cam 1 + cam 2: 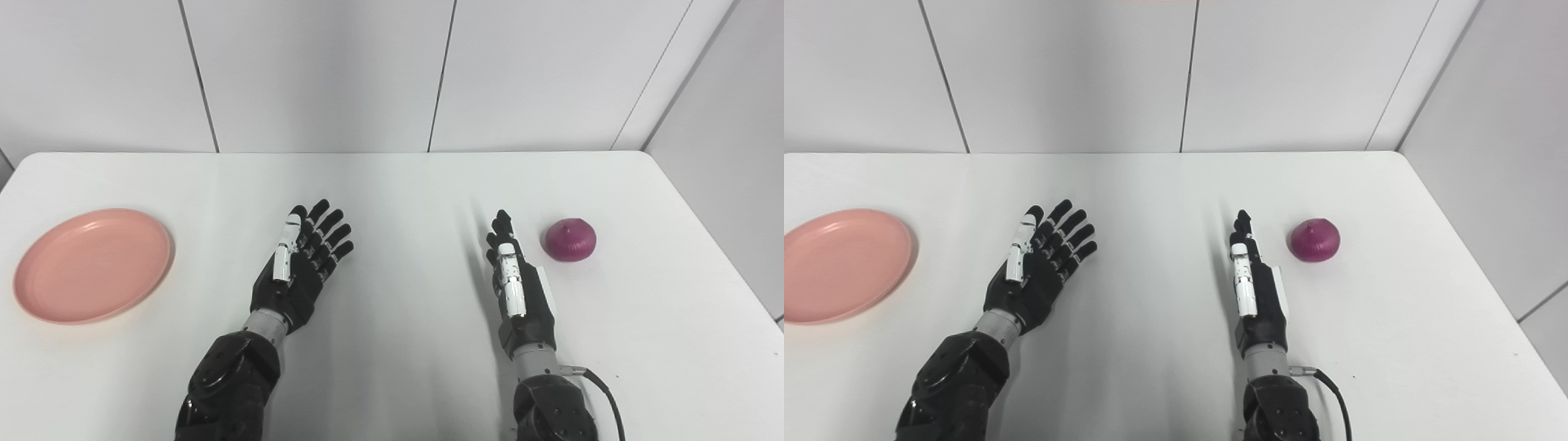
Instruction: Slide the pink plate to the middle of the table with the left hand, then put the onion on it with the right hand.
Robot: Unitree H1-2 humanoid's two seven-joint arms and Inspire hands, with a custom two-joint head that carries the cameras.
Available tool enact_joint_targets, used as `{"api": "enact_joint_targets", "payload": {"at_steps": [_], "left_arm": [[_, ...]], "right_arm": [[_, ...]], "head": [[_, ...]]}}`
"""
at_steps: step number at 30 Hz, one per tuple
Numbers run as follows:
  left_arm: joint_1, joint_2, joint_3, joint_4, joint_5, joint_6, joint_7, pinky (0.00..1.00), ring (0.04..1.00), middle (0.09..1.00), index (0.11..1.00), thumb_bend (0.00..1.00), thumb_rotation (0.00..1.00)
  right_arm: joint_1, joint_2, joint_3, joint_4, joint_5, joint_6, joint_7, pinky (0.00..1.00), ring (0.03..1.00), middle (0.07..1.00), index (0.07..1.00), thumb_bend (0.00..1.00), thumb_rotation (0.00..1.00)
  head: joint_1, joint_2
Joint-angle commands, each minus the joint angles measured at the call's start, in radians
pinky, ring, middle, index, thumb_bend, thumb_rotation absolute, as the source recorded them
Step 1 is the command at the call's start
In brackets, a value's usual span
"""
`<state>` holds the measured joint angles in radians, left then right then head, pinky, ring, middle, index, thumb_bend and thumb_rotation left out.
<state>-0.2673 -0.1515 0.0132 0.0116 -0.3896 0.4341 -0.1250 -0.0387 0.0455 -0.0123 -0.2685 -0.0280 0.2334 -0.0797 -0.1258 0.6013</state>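
A round pink plate (pixel 93 264) lies on the white table (pixel 398 184) at the far left, empty. A purple-red onion (pixel 570 239) sits on the table at the right. My left hand (pixel 303 263) is open, fingers spread, resting near the middle-left of the table, well to the right of the plate and apart from it. My right hand (pixel 517 278) is open, fingers straight and held edge-on, just left of the onion and not touching it. Both hands hold nothing.
White wall panels (pixel 318 73) stand behind the table's far edge. The table's right edge (pixel 723 245) runs close to a side wall. A black cable (pixel 603 392) trails from my right wrist.
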Motion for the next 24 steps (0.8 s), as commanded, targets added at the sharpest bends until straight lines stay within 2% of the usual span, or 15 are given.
{"api": "enact_joint_targets", "payload": {"at_steps": [1,13,17,23,24], "left_arm": [[-0.006,0.001,-0.004,-0.010,0.003,0.011,0.003,0.93,0.936,0.950,0.943,0.44,1.00],[-0.009,-0.002,-0.003,-0.001,0.002,0.009,0.002,0.94,0.943,0.955,0.946,0.44,1.00],[-0.008,-0.007,-0.012,0.008,0.014,-0.003,0.004,0.94,0.945,0.956,0.945,0.44,1.00],[-0.003,-0.041,-0.031,0.027,0.033,-0.030,0.015,0.93,0.938,0.948,0.941,0.44,1.00],[-0.003,-0.045,-0.033,0.030,0.036,-0.034,0.016,0.93,0.938,0.948,0.941,0.44,1.00]], "right_arm": [[-0.019,0.001,0.005,-0.021,-0.009,-0.017,0.002,1.00,0.993,1.000,1.000,0.29,1.00],[-0.016,0.002,0.002,-0.021,-0.001,-0.012,0.003,1.00,0.995,1.000,1.000,0.29,1.00],[-0.016,-0.004,-0.006,-0.017,0.015,-0.014,0.009,1.00,1.000,1.000,1.000,0.29,1.00],[-0.007,-0.038,-0.025,-0.023,0.054,-0.007,0.035,1.00,1.000,1.000,1.000,0.30,1.00],[-0.007,-0.042,-0.027,-0.023,0.059,-0.007,0.038,1.00,1.000,1.000,1.000,0.30,1.00]], "head": [[0.001,0.000],[0.028,-0.014],[0.074,-0.022],[0.222,-0.061],[0.222,-0.061]]}}
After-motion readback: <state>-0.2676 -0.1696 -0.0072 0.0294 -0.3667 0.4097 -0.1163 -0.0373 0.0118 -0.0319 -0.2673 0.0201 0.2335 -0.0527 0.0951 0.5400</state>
